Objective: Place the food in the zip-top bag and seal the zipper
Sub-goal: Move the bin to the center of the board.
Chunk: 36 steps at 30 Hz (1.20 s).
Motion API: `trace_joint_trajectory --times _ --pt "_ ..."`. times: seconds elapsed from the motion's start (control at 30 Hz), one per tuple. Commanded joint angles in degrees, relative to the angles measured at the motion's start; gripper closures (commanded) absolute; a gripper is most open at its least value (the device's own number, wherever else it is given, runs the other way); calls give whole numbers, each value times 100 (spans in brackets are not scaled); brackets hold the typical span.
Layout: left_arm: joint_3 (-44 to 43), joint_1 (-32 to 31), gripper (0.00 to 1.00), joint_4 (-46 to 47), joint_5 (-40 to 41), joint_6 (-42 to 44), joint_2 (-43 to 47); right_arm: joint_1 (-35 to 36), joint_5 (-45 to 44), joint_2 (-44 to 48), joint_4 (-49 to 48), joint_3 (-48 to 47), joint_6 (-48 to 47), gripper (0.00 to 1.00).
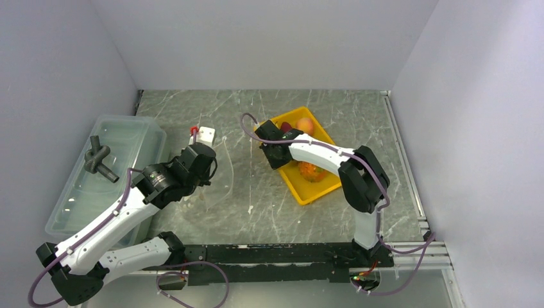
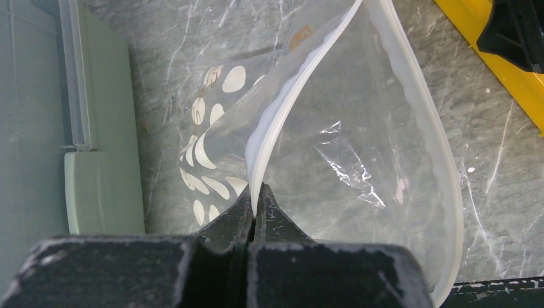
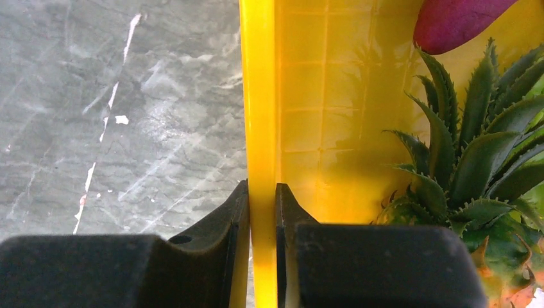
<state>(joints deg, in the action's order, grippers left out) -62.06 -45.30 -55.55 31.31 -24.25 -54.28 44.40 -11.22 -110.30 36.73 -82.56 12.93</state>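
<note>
The clear dotted zip-top bag [image 2: 359,160] hangs with its mouth open over the table; it shows faintly in the top view [image 1: 215,186]. My left gripper [image 2: 256,192] is shut on the whitish zipper strip [image 2: 282,109] at the mouth edge. My right gripper [image 3: 262,189] is shut on the side wall of the yellow tray [image 3: 260,96]. In the tray lie the pineapple with its green crown [image 3: 475,160], the dark red-purple piece [image 3: 455,22] and the peach-coloured fruit [image 1: 305,125]. I cannot make out the green grape-like bunch.
A translucent lidded bin [image 1: 102,173] with a black cross-shaped part [image 1: 99,160] on it stands at the left. A small white object with a red tip [image 1: 204,135] sits behind the left gripper. The tray [image 1: 321,189] is right of centre. White walls enclose the table.
</note>
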Motion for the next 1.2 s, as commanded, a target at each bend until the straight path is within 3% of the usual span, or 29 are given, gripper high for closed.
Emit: trace_joint_trajectory --times 0.0,0.5,0.93,1.03,1.1,1.17 --pt "-25 21 100 54 -8 -36 -4 -116 -473 493 -62 160 588 100" --pt "-15 21 100 91 -107 -18 0 -406 -639 493 -374 623 1368 100" --pt "1 13 100 169 -213 43 -61 -638 -599 413 -472 680 1451 100" --pt "3 14 100 167 -230 43 -73 -639 -599 455 -426 602 1449 86" --pt "10 12 100 192 -270 60 -81 -635 -566 509 -449 610 1441 69" --pt "16 12 100 217 -317 82 -98 -630 -557 557 -426 602 1425 57"
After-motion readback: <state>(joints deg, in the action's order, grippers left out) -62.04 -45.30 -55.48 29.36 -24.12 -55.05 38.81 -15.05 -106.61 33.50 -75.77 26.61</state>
